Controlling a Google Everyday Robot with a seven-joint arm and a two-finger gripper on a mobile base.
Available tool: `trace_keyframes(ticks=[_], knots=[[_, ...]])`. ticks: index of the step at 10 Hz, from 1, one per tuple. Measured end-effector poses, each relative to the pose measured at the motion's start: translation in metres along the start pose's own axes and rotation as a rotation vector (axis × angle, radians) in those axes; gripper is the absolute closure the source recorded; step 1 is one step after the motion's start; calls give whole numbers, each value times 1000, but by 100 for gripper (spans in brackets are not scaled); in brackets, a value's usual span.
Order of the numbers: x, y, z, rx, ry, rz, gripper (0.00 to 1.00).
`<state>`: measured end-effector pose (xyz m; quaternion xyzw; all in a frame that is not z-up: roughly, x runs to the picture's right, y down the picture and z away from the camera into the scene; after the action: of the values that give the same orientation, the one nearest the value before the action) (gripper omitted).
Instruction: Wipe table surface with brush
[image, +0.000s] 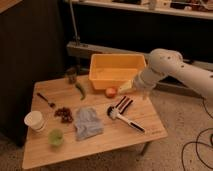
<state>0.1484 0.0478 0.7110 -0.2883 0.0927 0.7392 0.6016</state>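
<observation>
The tool (127, 86) hangs empty, jaws apart, over the surface (100, 145) near two o'clock, beside the yellow bin (117, 70). The brush (126, 121) lies toward four o'clock, just beside the striped block (123, 104). Coming down, the tool could catch that block instead, or knock the small orange fruit (110, 92).

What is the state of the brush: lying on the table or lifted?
The brush lies flat on the table surface; the open end effector hovers apart, near the yellow bin.
</observation>
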Motion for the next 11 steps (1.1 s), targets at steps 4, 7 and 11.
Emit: trace_keyframes(ticks=[4,7,11], knots=[[11,-3,7,0,5,-9,20],[39,-22,59,-13,121,-85,20],[86,-73,120,60,249,-117,20]])
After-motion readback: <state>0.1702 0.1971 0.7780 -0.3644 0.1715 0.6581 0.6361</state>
